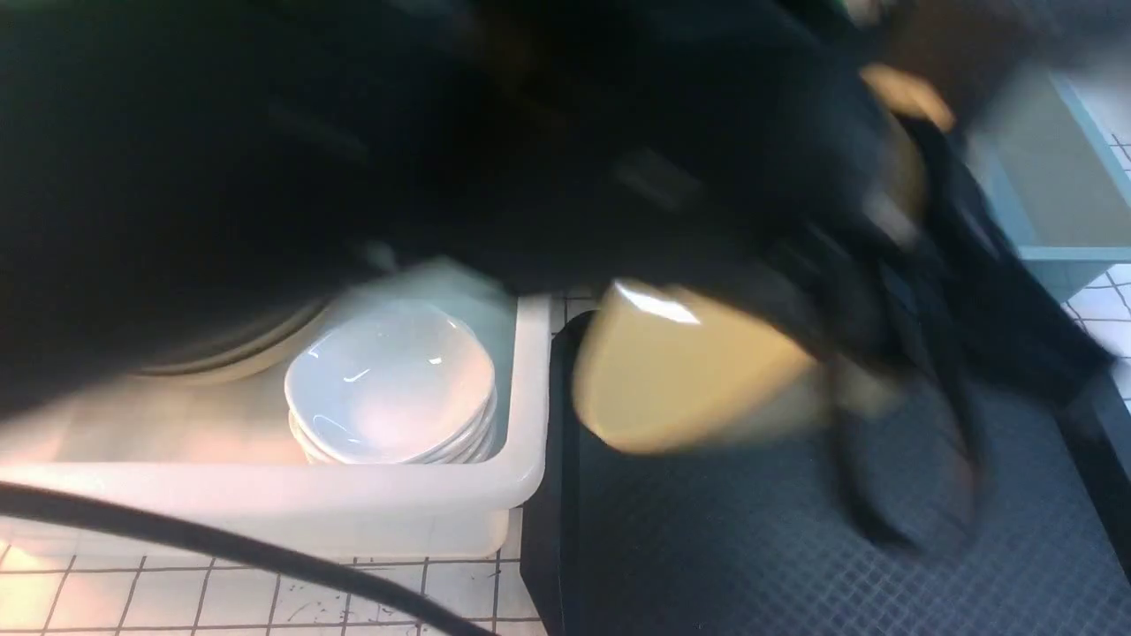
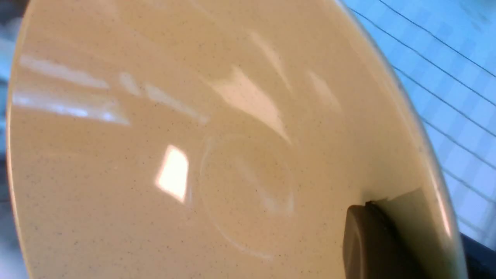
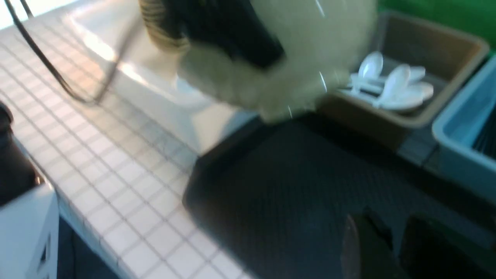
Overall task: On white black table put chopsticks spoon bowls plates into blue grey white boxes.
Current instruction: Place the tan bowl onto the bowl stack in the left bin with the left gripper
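My left gripper (image 1: 826, 353) is shut on the rim of an olive-yellow bowl (image 1: 689, 371) and holds it tilted in the air over the left edge of the black tray, right beside the white box (image 1: 530, 353). In the left wrist view the bowl (image 2: 193, 155) fills the frame, with one finger pad (image 2: 368, 240) pressed on its inner wall. The white box holds a stack of white plates (image 1: 389, 380) and more yellow bowls (image 1: 230, 358). My right gripper (image 3: 393, 240) hangs partly open and empty high over the tray. White spoons (image 3: 391, 83) lie in the grey-brown box (image 3: 457, 50). Black chopsticks (image 3: 489, 135) lie in the blue box (image 3: 449, 128).
The black diamond-textured tray (image 1: 751, 548) lies to the right of the white box on the white gridded table (image 1: 265, 601). A black cable (image 1: 221, 543) crosses in front of the white box. The blue box (image 1: 1074, 256) stands at the back right.
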